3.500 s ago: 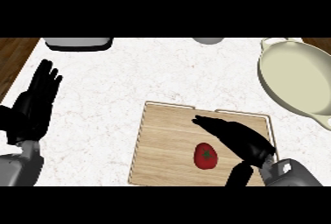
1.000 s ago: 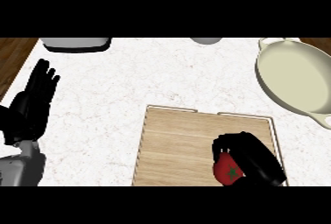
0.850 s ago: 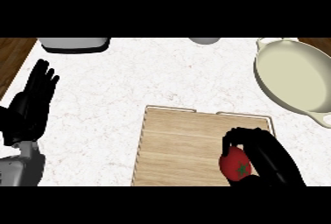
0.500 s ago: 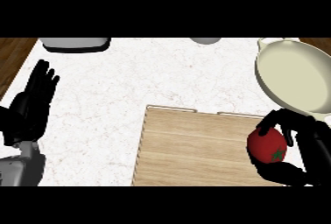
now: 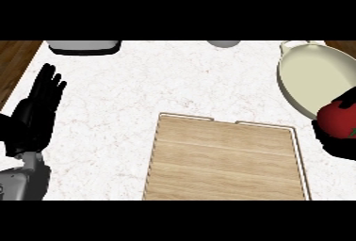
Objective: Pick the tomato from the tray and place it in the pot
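counter [image 5: 173, 80] filling the frame | tray [image 5: 226, 160] at lower centre holding no tomato, so the pick is looking done | pot [image 5: 316, 75] at upper right, placing remaining | left hand [image 5: 35, 115] resting open at left edge | right hand [image 5: 337, 146] at right edge, fingers curling round tomato [image 5: 338, 120], hovering just beside the pot's lower rim

My left hand [image 5: 35, 115] rests open at the left edge, fingers up, grey forearm [image 5: 24, 181] below. My right hand [image 5: 332, 142], at the right edge, curls round the tomato [image 5: 339, 120].
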Available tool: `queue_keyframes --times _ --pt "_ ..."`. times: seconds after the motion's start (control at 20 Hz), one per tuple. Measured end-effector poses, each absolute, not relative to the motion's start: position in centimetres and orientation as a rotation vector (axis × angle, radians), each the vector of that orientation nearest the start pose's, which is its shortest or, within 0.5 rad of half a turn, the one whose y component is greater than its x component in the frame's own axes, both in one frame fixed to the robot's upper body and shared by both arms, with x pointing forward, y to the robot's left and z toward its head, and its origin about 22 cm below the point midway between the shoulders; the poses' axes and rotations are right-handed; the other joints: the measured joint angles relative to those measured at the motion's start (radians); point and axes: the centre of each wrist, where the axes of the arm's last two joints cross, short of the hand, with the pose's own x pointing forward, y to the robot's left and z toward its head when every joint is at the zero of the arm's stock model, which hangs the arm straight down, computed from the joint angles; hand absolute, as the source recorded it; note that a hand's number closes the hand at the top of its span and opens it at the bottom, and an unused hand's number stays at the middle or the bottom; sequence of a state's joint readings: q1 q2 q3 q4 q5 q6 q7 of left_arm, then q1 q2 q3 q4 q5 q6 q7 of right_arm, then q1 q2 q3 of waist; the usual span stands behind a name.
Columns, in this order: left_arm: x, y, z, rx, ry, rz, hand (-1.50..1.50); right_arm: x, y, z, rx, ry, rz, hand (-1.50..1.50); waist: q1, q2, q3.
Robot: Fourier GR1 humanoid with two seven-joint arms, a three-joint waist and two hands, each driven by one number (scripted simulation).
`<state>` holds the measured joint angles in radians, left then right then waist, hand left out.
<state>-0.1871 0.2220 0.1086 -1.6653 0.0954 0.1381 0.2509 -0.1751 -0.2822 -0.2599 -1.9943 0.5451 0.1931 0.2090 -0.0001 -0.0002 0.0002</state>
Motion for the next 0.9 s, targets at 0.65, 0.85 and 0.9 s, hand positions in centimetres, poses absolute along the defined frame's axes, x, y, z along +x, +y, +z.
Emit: queue_keyframes --times 0.65,0.85,0.9 --pt "28.7 27.7 8.1 0.190 -1.620 0.063 0.00 32.4 -38.3 14.5 -0.931 -1.699 0.394 1.50 0.016 0.007 0.000" --pt "28.9 26.9 8.3 0.174 -1.628 0.054 0.00 33.1 -40.0 13.1 -1.180 -1.618 0.484 1.50 0.029 0.012 0.001" --pt "28.8 27.1 8.3 0.175 -1.630 0.052 0.00 33.3 -40.5 12.6 -1.223 -1.596 0.500 1.50 0.030 0.012 0.001"
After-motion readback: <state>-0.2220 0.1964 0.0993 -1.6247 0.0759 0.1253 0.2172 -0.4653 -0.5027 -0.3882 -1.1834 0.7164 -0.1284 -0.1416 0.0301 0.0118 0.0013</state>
